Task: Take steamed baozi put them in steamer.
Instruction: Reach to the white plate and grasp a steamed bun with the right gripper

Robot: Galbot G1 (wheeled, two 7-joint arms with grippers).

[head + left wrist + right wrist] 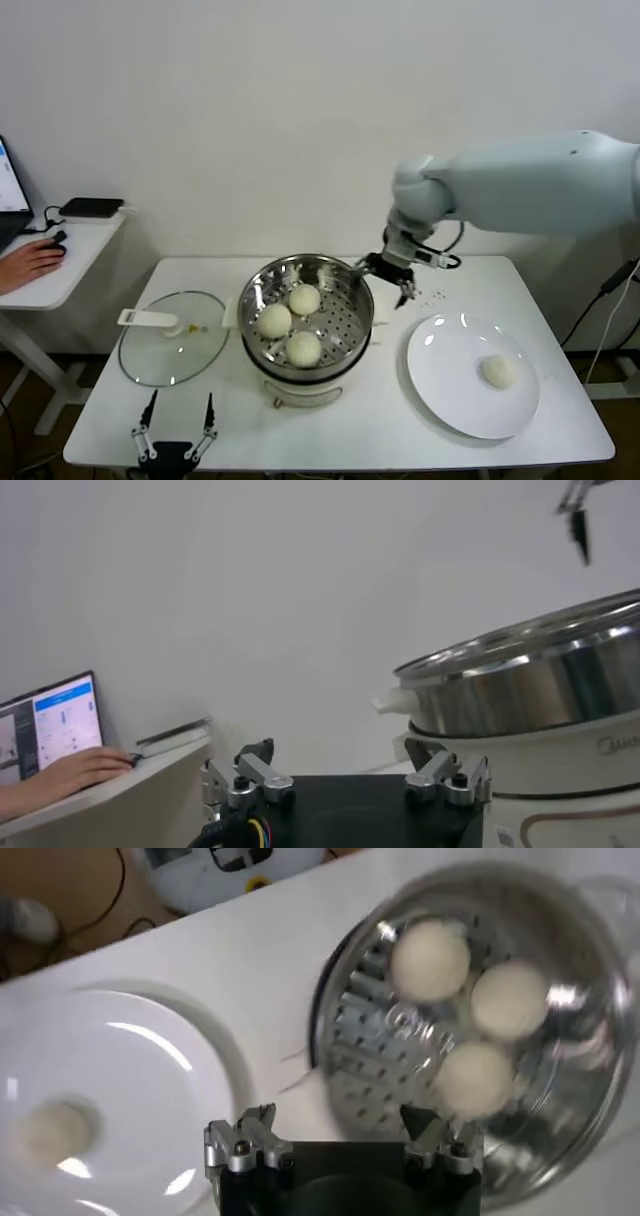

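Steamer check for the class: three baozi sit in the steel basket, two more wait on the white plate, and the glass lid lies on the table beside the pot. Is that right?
Not quite. The head view shows only one baozi on the white plate, not two. The rest stands: three baozi in the steamer, and the glass lid flat on the table beside it.

The right arm (540, 185) is a chunky, glossy white shell with thin black cables at the wrist. Both grippers, right gripper (388, 272) and left gripper (172, 440), are black with silver fingers (262, 776) and visible screws.
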